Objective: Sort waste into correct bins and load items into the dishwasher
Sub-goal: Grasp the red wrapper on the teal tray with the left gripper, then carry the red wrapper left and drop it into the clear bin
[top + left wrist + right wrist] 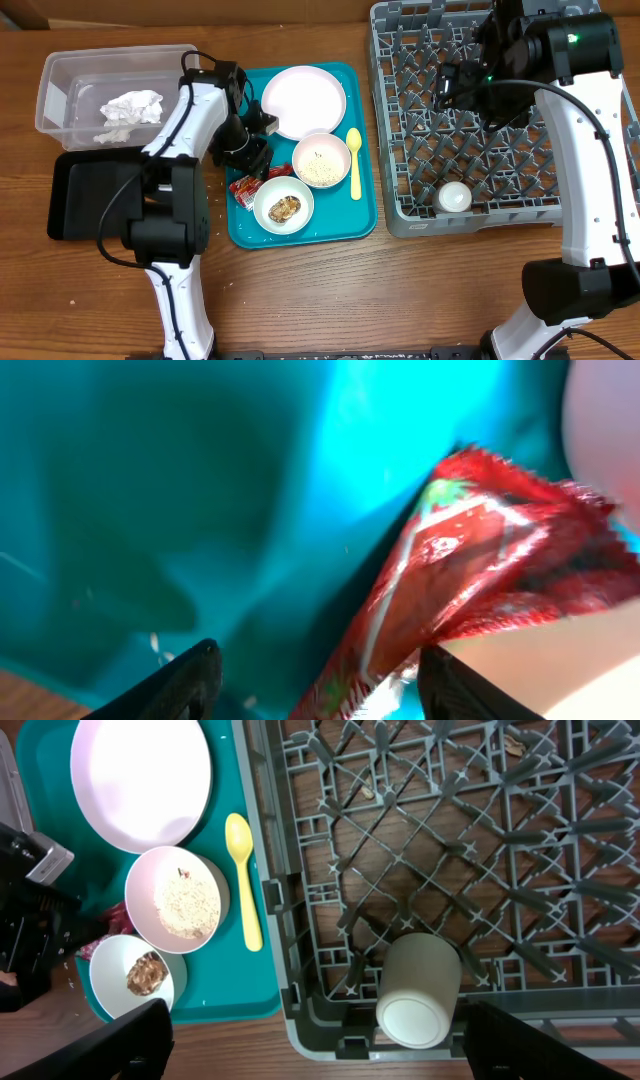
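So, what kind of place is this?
Likely a tabletop dish-clearing workstation: a grey rack holding a cup, a teal tray of used bowls, and a clear tub with a napkin.

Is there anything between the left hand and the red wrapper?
No, nothing visible is in the way. The red wrapper lies on the teal tray right under the left hand, its lower end between the open fingers. A pale bowl sits close beside it.

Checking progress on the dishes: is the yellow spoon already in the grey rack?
No, the yellow spoon lies on the teal tray, outside the grey rack.
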Robot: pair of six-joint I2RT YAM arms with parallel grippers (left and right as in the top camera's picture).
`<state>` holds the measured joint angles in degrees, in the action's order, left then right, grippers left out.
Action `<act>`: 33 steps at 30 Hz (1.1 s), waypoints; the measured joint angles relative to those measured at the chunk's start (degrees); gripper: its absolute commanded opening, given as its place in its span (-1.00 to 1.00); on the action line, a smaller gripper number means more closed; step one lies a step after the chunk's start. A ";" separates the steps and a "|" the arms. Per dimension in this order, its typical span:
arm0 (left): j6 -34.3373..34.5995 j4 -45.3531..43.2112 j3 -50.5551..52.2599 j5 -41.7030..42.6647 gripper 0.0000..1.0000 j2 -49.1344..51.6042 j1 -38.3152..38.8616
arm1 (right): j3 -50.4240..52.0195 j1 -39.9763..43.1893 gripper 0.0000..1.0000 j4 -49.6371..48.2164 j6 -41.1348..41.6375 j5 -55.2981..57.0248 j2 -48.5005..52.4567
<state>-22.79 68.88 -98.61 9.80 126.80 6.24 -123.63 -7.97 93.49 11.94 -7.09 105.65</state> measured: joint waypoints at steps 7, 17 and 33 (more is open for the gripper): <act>-0.48 -1.33 0.39 -0.72 -0.92 1.79 0.00 | 0.00 0.00 0.90 0.09 0.02 0.02 0.00; 0.28 0.22 -0.96 -1.05 -0.92 2.78 0.00 | 0.00 -0.02 0.90 0.22 0.04 0.04 0.00; 11.19 22.40 -46.73 -4.94 -0.92 5.22 -1.97 | 0.00 0.00 0.90 0.13 0.02 0.00 0.00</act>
<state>-11.60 91.29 -145.34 4.86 132.03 4.27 -123.63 -7.97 93.62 11.97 -7.09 105.65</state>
